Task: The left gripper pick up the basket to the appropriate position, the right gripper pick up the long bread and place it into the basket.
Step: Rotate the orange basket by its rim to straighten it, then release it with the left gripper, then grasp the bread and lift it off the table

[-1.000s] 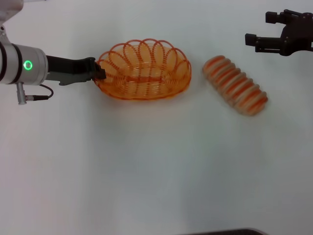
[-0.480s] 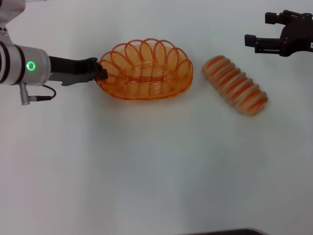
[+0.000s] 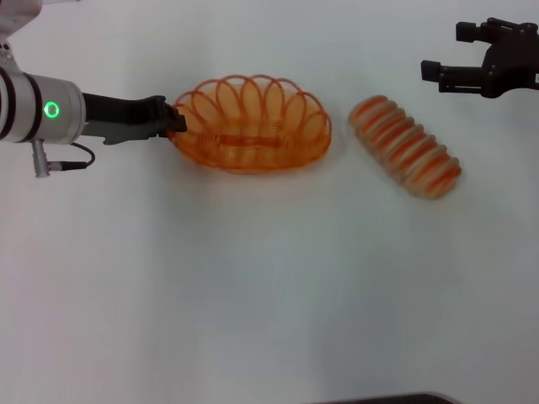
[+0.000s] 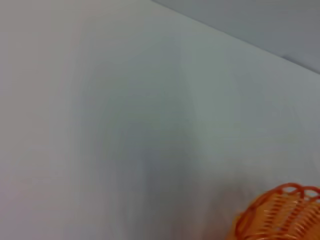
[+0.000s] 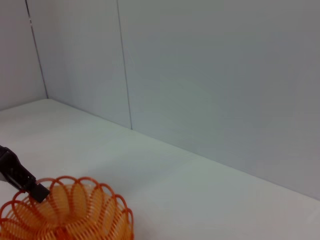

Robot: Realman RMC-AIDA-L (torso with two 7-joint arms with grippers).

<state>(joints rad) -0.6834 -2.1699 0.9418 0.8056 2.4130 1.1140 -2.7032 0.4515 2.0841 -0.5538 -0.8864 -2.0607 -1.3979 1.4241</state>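
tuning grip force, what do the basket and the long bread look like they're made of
Basket: thin orange wire, probably coated metal or plastic; the table shows through its looped sides. Left gripper is letting go of its rim.
Long bread: matte tan with orange-red ridges, likely a plastic or foam replica; its stiffness cannot be told.

A plain white tabletop (image 3: 253,286) spreads beneath both end effectors; a pale grey panelled wall (image 5: 210,70) rises beyond them
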